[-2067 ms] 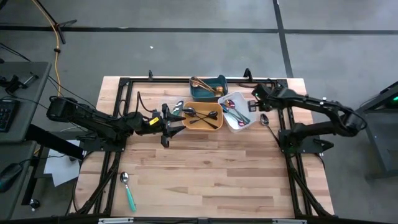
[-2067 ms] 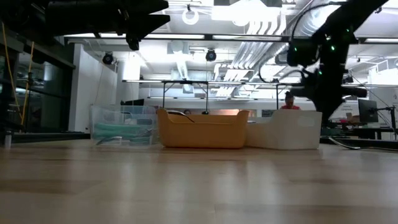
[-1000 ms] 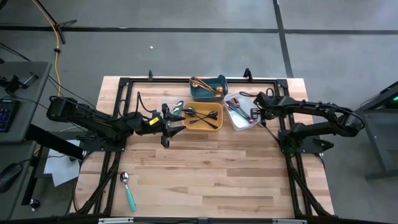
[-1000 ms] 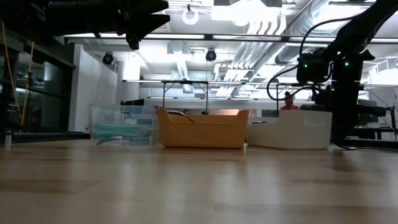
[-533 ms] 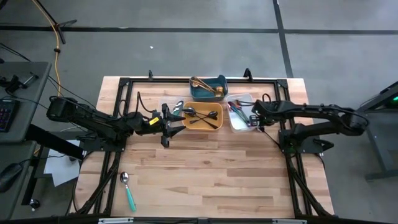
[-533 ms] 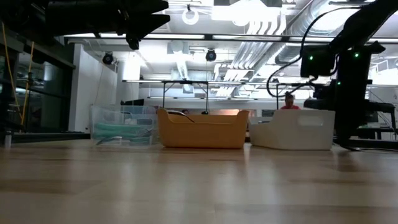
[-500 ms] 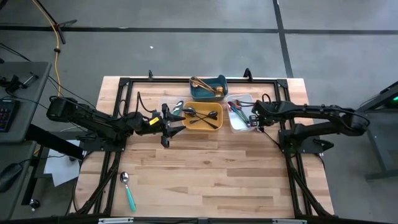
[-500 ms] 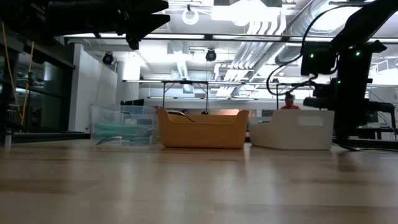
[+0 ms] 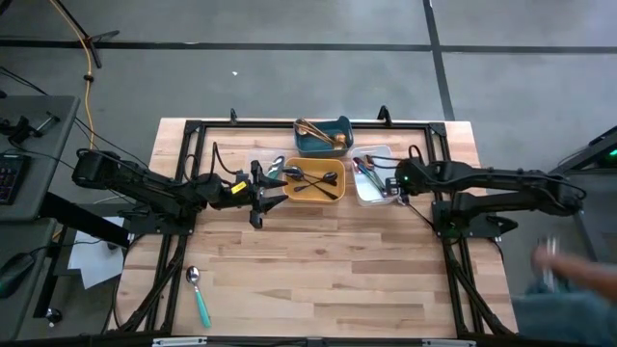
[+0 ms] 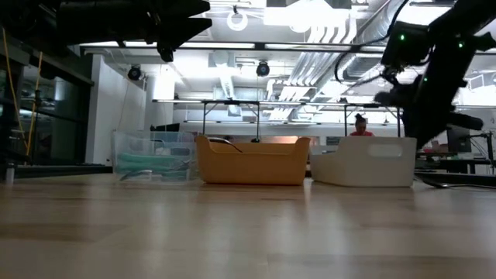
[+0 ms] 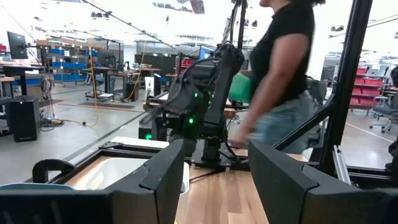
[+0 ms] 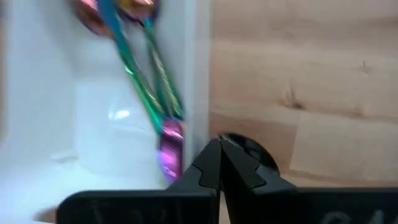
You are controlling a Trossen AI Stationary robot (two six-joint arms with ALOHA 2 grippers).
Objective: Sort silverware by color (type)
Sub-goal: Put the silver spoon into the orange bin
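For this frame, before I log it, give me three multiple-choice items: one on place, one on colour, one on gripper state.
1. Where does the teal-handled spoon lie?
A. in the yellow tray
B. on the bare table, near the front left
C. in the white tray

2. What colour is the cutlery in the white tray?
A. iridescent pink-purple
B. gold
C. black

3. How are the fingers of the right gripper?
A. wide apart
B. closed together, holding nothing
C. clamped on a spoon

Key: 1 B, it lies alone on the wood in the high view. 2 A, the right wrist view shows the iridescent utensils. 3 B, the tips meet there with nothing between.
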